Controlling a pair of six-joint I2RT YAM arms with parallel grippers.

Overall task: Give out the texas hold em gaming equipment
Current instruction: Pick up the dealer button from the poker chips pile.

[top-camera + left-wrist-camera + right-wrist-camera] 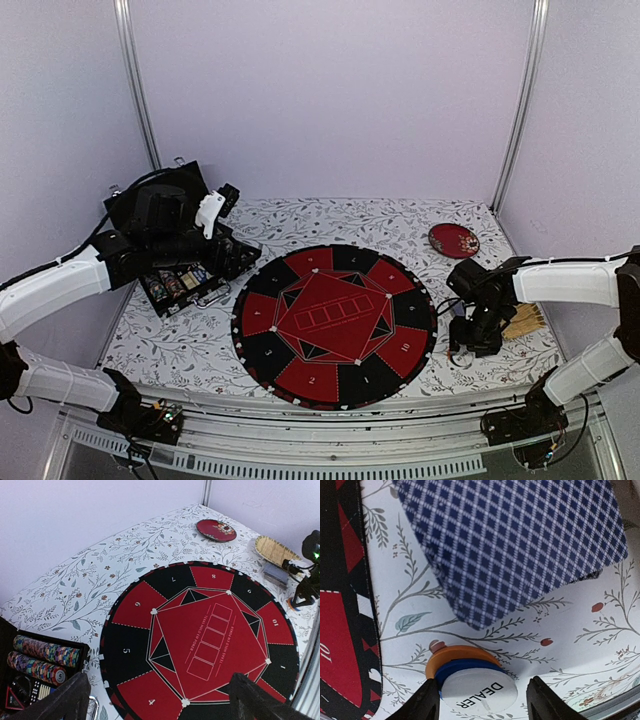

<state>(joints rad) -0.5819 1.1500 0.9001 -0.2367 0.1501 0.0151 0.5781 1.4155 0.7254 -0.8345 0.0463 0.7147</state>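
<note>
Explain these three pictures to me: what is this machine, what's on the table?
Two robot arms work at a table. One picture looks down from above; the other two come from a camera on each wrist. A round poker mat lies in the middle, a case of chips at the left. The left gripper hangs open near the case. The right gripper stands open around a stack of discs, the top one marked DEALER, beside playing cards. Nothing is held.

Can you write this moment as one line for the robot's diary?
left pincer: open, empty | right pincer: open around button discs | top disc: white, DEALER | cards: beside discs | chips: in case
</note>
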